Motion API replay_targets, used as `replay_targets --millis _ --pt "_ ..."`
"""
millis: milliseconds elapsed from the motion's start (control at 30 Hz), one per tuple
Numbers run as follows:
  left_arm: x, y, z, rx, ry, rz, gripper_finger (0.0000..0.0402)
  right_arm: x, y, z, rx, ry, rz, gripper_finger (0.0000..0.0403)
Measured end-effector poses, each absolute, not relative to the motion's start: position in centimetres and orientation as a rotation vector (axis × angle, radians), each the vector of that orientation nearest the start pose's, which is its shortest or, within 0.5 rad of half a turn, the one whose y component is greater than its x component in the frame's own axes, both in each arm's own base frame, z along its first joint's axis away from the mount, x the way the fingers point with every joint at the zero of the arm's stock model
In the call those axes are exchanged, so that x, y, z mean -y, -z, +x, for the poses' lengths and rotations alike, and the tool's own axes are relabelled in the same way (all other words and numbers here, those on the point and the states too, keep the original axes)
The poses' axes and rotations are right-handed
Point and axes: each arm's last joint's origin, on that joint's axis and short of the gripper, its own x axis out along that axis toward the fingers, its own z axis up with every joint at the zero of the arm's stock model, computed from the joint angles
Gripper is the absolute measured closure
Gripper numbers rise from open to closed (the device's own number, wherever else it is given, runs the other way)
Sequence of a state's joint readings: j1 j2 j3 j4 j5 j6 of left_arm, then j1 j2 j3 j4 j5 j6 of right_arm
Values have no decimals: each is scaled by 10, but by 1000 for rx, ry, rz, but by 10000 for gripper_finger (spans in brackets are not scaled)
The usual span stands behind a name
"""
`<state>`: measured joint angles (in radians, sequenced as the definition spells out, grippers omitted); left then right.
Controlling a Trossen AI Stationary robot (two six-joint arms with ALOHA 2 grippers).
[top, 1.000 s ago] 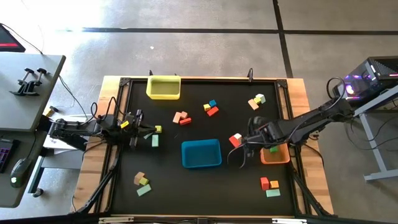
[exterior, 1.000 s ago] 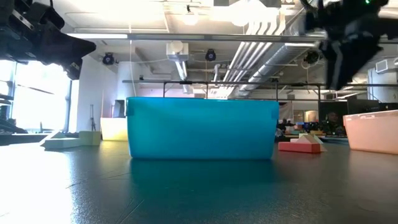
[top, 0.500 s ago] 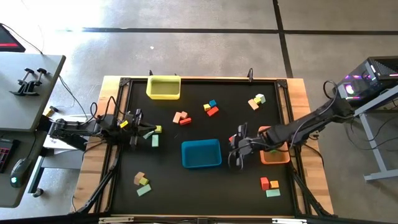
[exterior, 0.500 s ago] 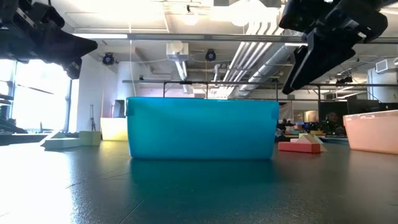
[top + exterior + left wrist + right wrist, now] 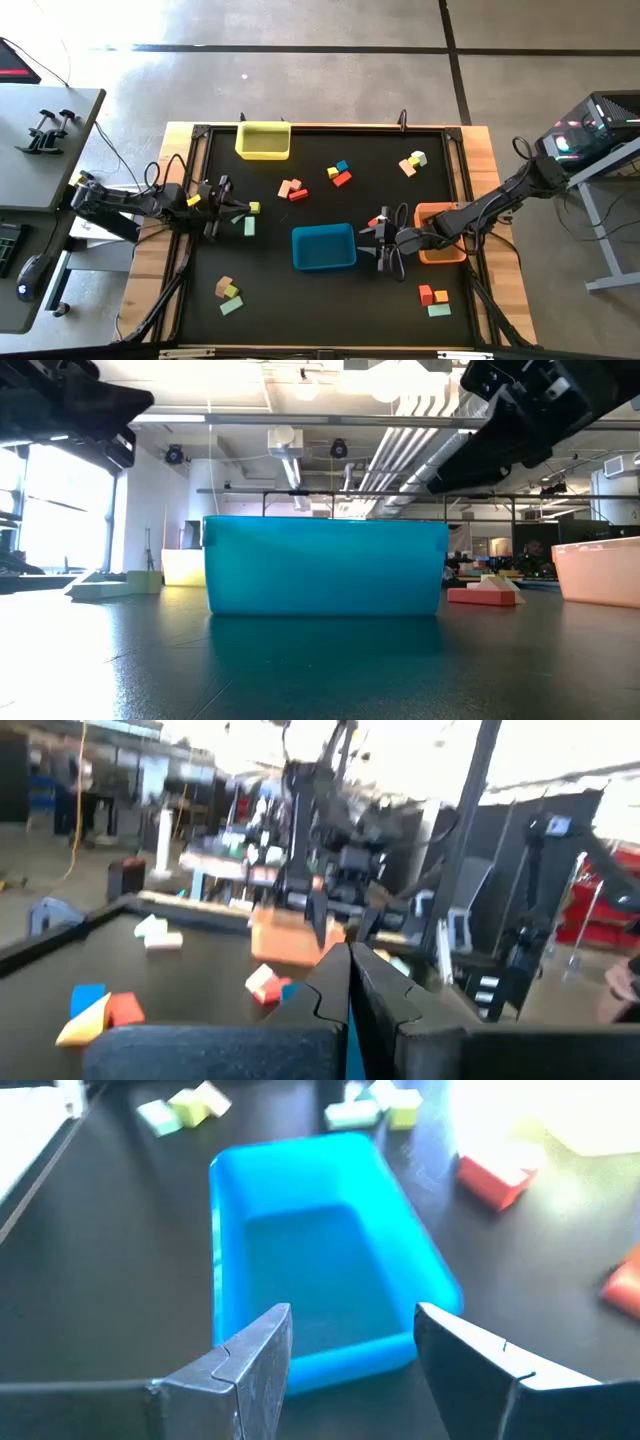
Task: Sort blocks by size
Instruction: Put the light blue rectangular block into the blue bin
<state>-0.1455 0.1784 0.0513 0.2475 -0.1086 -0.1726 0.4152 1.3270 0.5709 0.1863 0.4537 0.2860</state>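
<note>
Small coloured blocks lie in loose groups on the black table: tan and red ones (image 5: 291,188), blue, yellow and red ones (image 5: 340,174), a far-right group (image 5: 412,160), a near-left group (image 5: 228,292) and a near-right group (image 5: 432,297). My right gripper (image 5: 376,243) stands open and empty just right of the blue tray (image 5: 323,246), slanting down toward it; in the right wrist view its fingers (image 5: 350,1345) frame the tray's near end (image 5: 330,1350). A red and white block (image 5: 380,221) lies beside it. My left gripper (image 5: 228,197) is shut and empty at the left, near a yellow and a pale green block (image 5: 248,218).
A yellow tray (image 5: 263,141) stands at the far edge. An orange tray (image 5: 441,246) sits under my right arm. The blue tray holds nothing that shows. A raised black frame runs round the table (image 5: 200,260).
My right gripper has tipped up from pointing straight down to slanting toward the blue tray, and has sunk a little. It has stayed open. No block has moved.
</note>
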Motion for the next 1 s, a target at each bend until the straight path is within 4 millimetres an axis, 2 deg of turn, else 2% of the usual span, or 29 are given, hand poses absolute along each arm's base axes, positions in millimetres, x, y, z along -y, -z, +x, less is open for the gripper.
replay_targets --millis 167,433,600,833,1000 --pt "25 -214 123 -24 60 -136 401 -90 -189 241 -450 136 -34 195" --pt "64 -239 166 -504 49 -21 401 -89 -195 244 -392 121 -91 195" --pt "104 -248 184 -769 22 -81 401 -89 -196 245 -389 111 -138 195" --pt "176 -255 195 -1005 -54 -251 401 -86 -197 246 -387 88 -307 195" --pt "223 -240 194 -1163 -127 -432 401 -77 -203 252 -344 108 -428 195"
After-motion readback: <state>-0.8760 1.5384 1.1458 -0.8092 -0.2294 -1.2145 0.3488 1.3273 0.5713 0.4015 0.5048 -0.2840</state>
